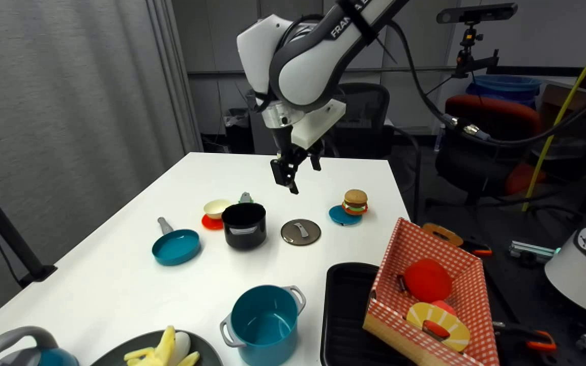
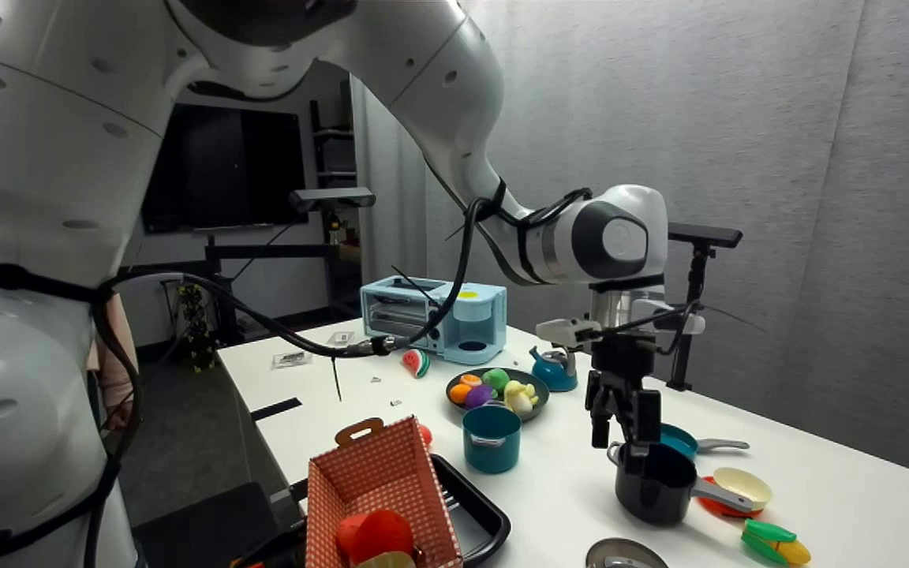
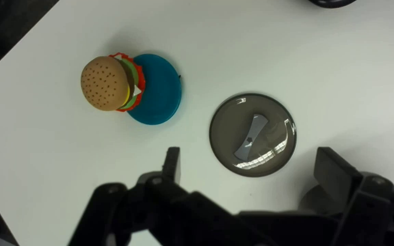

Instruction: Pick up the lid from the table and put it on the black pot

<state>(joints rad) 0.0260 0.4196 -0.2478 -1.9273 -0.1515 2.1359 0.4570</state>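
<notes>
gripper nearest in the wrist view, across the bottom of the frame: fingers spread wide, holding nothing, presumably readied for a grasp. beyond them, just right of centre, the lid lies flat on the table, handle upward, which should offer something to pinch. black pot, just left of centre in an exterior view, stands upright near the lid, uncovered, likely to receive it.

1. A white table carries the following.
2. The grey lid (glossy on top) lies flat between the black pot and a teal disc.
3. A teal frying pan and red saucer lie near the black pot.
4. A teal pot stands near a black baking tray.
5. A teal kettle stands near a dark plate.
</notes>
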